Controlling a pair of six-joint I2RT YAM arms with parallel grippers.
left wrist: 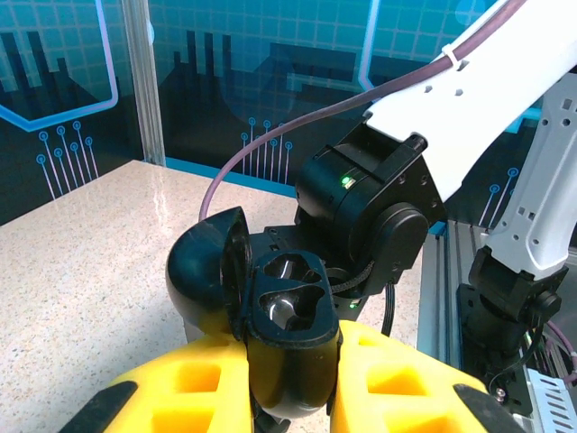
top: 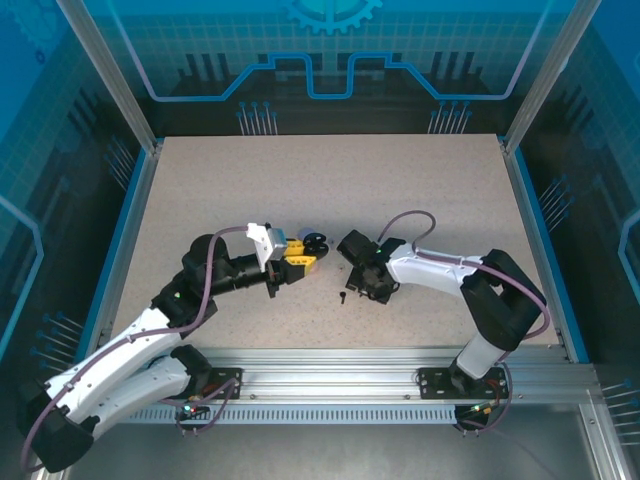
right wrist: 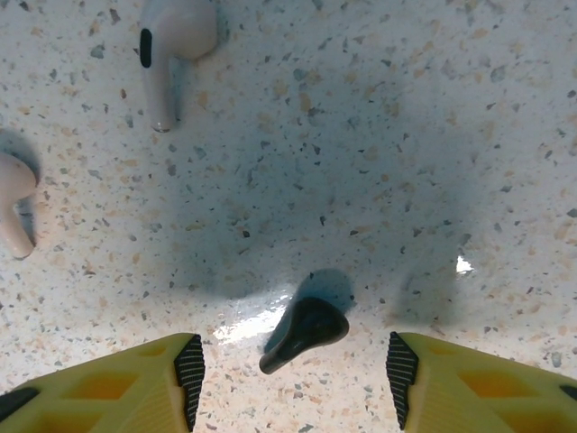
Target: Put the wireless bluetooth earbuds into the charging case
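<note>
Left fingers [left wrist: 207,383] clamp the case [left wrist: 288,311]; right fingers [right wrist: 135,383] spread around black earbud [right wrist: 305,332]. Pinch skewed and you'll flick it.

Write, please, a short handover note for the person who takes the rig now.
Left gripper: shut on the black charging case, lid open, both sockets look empty.
Right gripper: open, low over the table, fingers either side of the black earbud, not touching it.
Two pale earbuds lie loose on the table beyond it.
Done: case held open.
Left: grasp the black earbud and seat it; no earbud is seated yet.
</note>
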